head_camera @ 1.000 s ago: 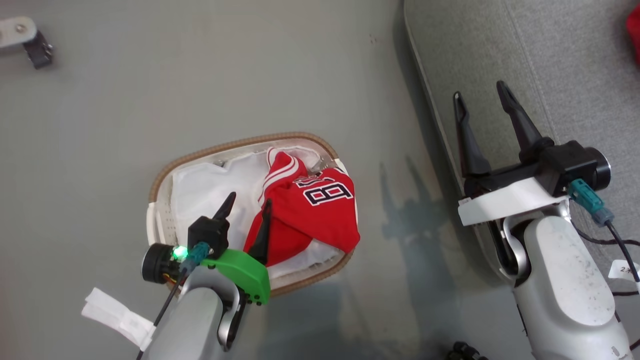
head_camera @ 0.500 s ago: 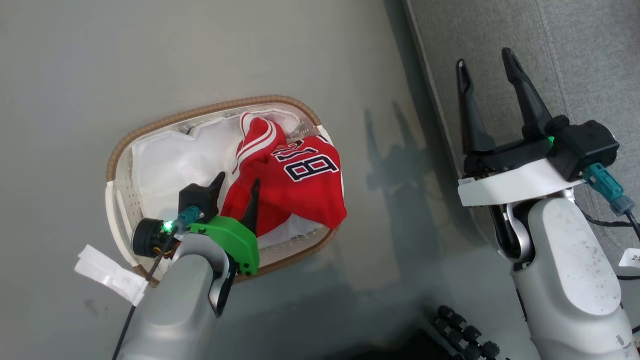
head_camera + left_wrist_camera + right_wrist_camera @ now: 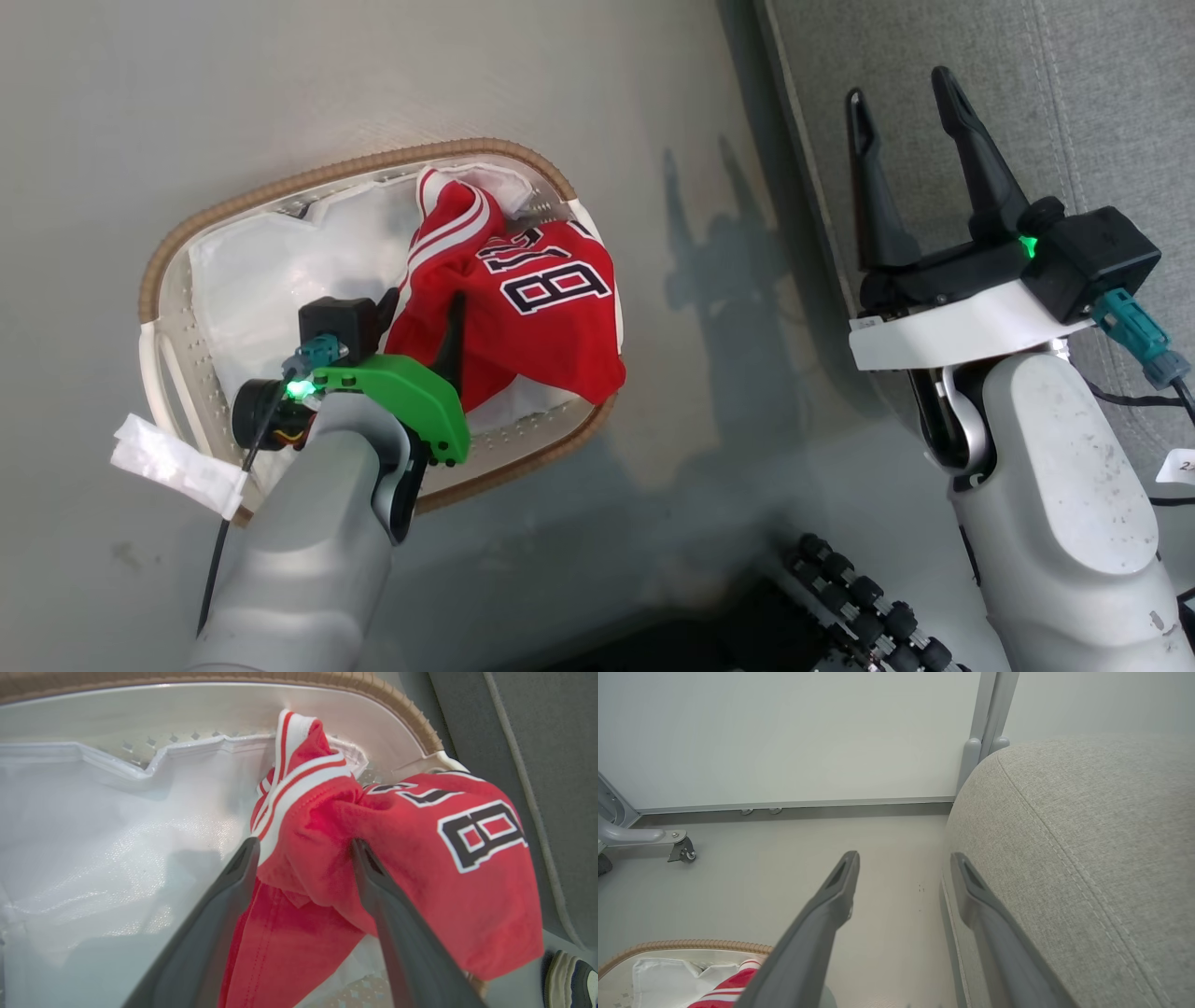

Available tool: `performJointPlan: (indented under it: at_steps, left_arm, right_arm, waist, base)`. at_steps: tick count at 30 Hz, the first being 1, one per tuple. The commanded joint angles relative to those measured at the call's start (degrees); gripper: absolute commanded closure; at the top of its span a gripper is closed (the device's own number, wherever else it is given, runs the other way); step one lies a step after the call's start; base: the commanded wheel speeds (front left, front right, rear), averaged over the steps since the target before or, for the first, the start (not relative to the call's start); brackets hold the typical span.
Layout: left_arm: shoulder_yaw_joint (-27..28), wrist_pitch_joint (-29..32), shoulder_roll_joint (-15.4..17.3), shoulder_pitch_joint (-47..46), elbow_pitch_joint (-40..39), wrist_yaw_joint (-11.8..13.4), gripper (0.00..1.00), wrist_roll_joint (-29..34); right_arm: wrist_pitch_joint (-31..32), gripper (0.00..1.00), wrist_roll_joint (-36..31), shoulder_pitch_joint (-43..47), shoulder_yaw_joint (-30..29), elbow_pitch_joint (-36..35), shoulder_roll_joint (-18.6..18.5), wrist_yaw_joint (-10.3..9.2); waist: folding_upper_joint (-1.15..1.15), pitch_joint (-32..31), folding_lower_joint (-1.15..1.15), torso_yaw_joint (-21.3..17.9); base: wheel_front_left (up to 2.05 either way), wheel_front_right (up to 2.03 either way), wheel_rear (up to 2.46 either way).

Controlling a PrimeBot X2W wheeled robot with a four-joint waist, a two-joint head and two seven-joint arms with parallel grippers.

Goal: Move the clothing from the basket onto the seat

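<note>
nearest us, our left hand (image 3: 304,844) is coming down over the basket (image 3: 280,182). its two dark fingers are spread wide and nothing is gripped yet. a raised fold of the clothing (image 3: 541,317), a red jersey with white striped trim and navy-and-white numerals, sits below the fingers. one fingertip is still above the red cloth and the other above the striped edge.

we judge this to be the grasping step. the next move calls for lowering the fingers and closing them firmly on that fold without catching the white liner (image 3: 252,280) underneath, then lifting it clear of the brown woven rim.

the jersey is bunched on the side of the basket nearest the seat (image 3: 1074,93), and part of it drapes over that rim.

further off, our right hand (image 3: 898,86) hovers wide open and empty over the edge of the grey seat. the seat stands near the basket, with a strip of floor (image 3: 280,75) between them.
</note>
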Motion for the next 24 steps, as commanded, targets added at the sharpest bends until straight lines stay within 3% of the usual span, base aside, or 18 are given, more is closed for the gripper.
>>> performJointPlan:
  at_steps: [1, 24]
  left_arm:
    - [-0.31, 0.06, 0.39, -1.29, 0.51, -0.39, 0.0, -1.02]
    - [-13.08, 0.06, 0.37, -7.71, 3.69, -0.93, 0.0, -10.63]
  right_arm:
    - [-0.12, 0.0, 0.31, -0.81, 0.04, 0.03, -0.16, -0.08]
    - [-0.12, 0.0, -1.09, -0.65, -0.82, -3.9, -0.15, -0.08]
  waist:
    - [0.0, 0.63, 0.0, -0.18]
    - [0.0, 4.87, 0.0, -0.03]
  base:
    - [0.0, 0.0, 0.0]
    - [0.0, 0.0, 0.0]
